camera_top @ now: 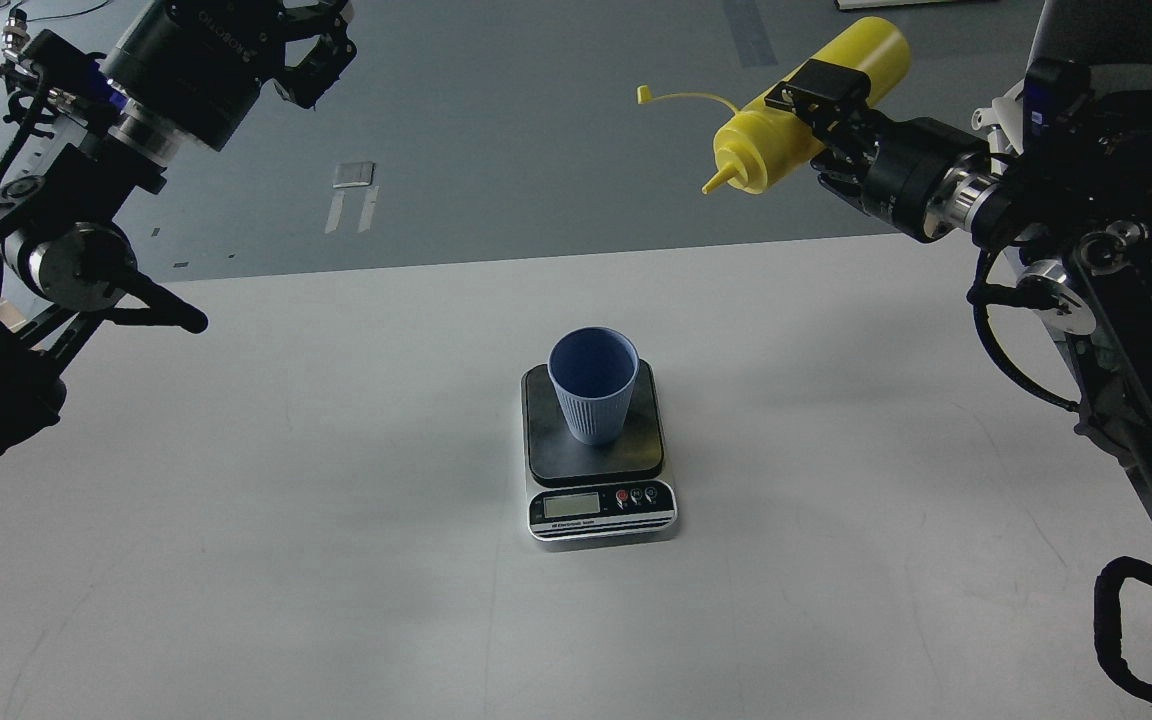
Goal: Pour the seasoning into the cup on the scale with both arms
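Observation:
The light-blue ribbed cup [592, 388] stands upright on the dark plate of the scale [602, 508] at the middle of the white table [286, 500]. My right gripper [824, 92] is shut on the yellow seasoning bottle [762, 150], held high beyond the table's far edge, up and to the right of the cup. The bottle lies nearly level, its nozzle pointing left and slightly down, the cap strap [681, 96] sticking out left. My left gripper [321, 45] is raised at the top left, far from the cup; its fingertips are cut off by the view's edge.
A grey chair [1096, 40] with dark cloth stands behind my right arm. Grey floor with tape marks [353, 176] lies beyond the table's far edge. My left arm's elbow joint [76, 265] hangs over the table's left corner.

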